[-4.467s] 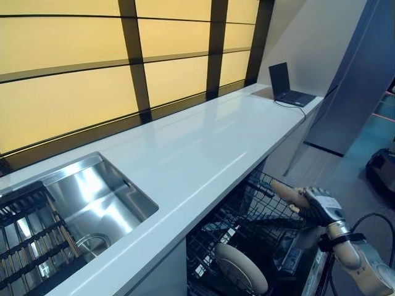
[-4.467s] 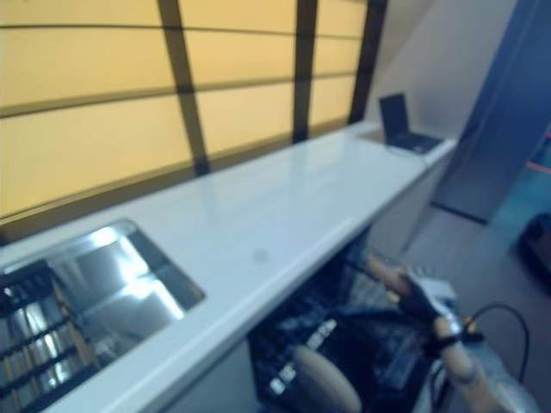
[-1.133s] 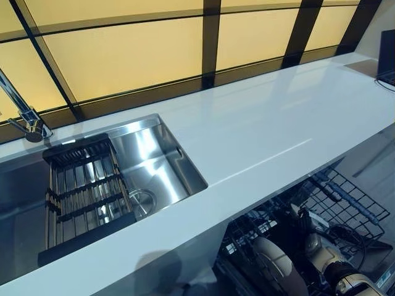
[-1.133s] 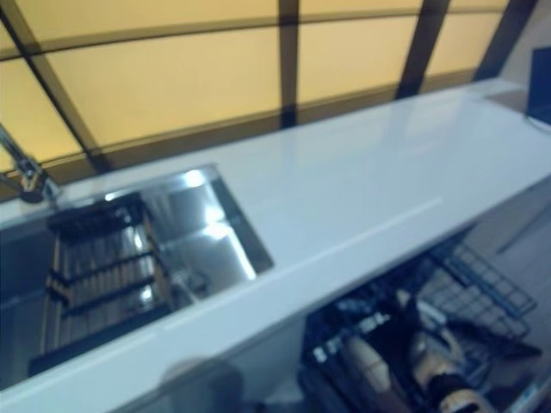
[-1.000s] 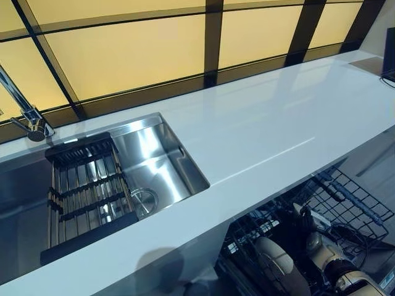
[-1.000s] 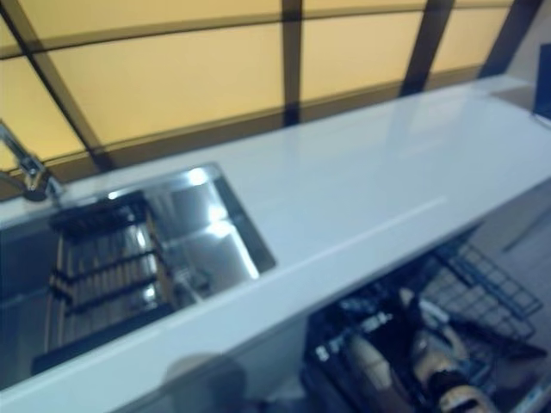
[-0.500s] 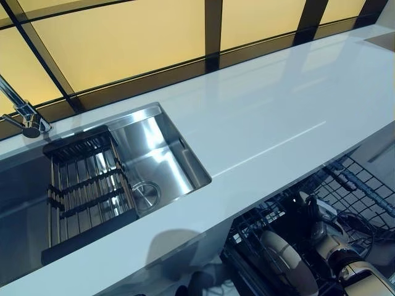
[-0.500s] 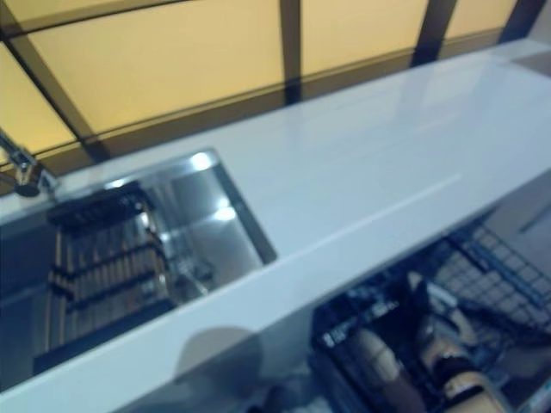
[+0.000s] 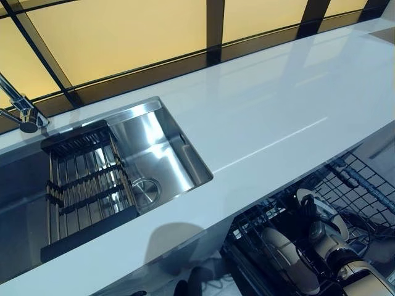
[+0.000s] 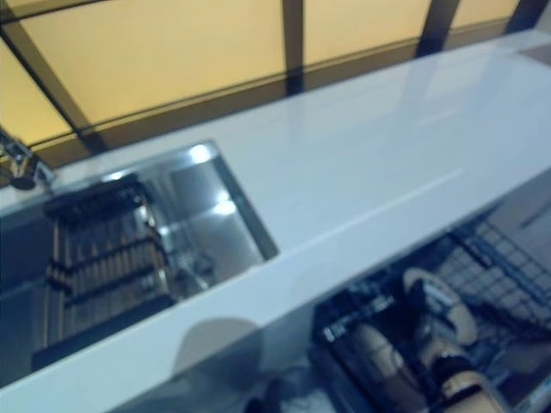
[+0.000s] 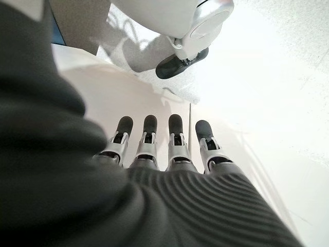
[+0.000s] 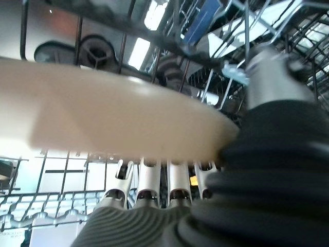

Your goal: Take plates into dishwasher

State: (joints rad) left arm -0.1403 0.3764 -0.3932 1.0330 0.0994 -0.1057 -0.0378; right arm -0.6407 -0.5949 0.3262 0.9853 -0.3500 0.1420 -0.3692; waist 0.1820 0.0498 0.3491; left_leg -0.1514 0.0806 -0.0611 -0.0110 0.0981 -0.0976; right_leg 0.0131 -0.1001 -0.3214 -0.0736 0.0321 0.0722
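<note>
A cream plate (image 9: pixel 284 256) stands on edge in the black wire dishwasher rack (image 9: pixel 364 185) below the counter, at the lower right. My right hand (image 9: pixel 324 231) is inside the rack, right beside the plate. In the right wrist view a second plate (image 12: pixel 113 113) lies across the hand, between the thumb and the straight fingers (image 12: pixel 149 185), whose tips are hidden behind it. My left hand (image 11: pixel 175 154) shows only in its wrist view, fingers straight, empty, over the pale floor.
A white countertop (image 9: pixel 278 105) runs above the dishwasher. A steel sink (image 9: pixel 179 145) is set in it at the left, with a dark drying rack (image 9: pixel 86 185) inside and a tap (image 9: pixel 21 111) behind. Yellow window panels line the back.
The camera has turned left and down, so more of the sink has come into view. My right hand has lowered a second plate into the rack, beside the one already standing there.
</note>
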